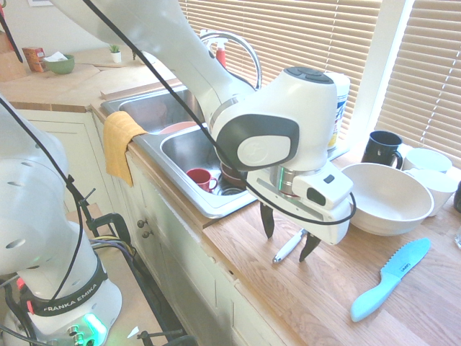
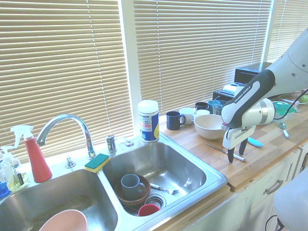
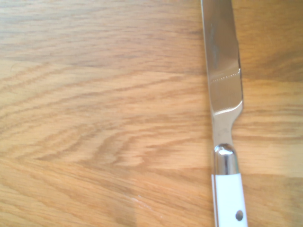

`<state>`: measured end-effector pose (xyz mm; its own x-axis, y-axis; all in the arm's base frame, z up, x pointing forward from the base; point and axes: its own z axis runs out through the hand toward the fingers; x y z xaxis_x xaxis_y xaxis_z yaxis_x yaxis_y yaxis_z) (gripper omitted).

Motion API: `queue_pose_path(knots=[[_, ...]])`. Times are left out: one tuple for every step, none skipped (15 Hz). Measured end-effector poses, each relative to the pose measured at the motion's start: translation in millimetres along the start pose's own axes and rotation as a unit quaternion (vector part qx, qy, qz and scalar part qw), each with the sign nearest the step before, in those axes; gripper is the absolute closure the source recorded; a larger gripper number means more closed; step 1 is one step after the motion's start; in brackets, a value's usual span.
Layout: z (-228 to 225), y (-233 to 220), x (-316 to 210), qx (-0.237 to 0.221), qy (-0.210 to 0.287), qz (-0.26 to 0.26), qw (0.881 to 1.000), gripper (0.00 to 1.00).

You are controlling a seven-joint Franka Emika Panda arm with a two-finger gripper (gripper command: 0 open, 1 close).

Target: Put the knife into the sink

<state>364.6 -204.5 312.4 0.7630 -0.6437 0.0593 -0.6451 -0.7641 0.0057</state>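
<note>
Worktop: blue knife (image 1: 391,280), white bowl (image 1: 389,198), black mug (image 1: 381,148), wipes tub (image 2: 148,121). By the tap (image 2: 65,126): sponge (image 2: 97,162), red spray bottle (image 2: 35,154). Yellow cloth (image 1: 119,143) over the edge.

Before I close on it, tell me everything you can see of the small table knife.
The knife is slim, with a shiny grey metal blade, a metal collar and a white handle with a small rivet. It lies flat on the wooden counter, beside the sink, between the open end effector fingers, apparently not yet touched.
</note>
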Motion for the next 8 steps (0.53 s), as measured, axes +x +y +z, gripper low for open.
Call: queue_pose_path(knots=[[0.0, -0.1, 0.0, 0.000, 0.000, 0.000, 1.000, 1.00], [0.0, -0.4, -0.1, 0.000, 0.000, -0.001, 1.000, 1.00], [0.0, -1.0, -0.2, 0.000, 0.000, -0.001, 1.000, 1.00], [0.0, -1.9, -0.4, 0.000, 0.000, -0.002, 1.000, 1.00], [0.0, -2.6, -0.5, 0.000, 0.000, -0.003, 1.000, 1.00], [0.0, -3.1, -0.6, 0.000, 0.000, -0.004, 1.000, 1.00], [0.1, -3.3, -0.8, 0.000, 0.000, -0.004, 1.000, 1.00], [0.1, -3.5, -0.8, 0.000, 0.000, -0.004, 1.000, 1.00]])
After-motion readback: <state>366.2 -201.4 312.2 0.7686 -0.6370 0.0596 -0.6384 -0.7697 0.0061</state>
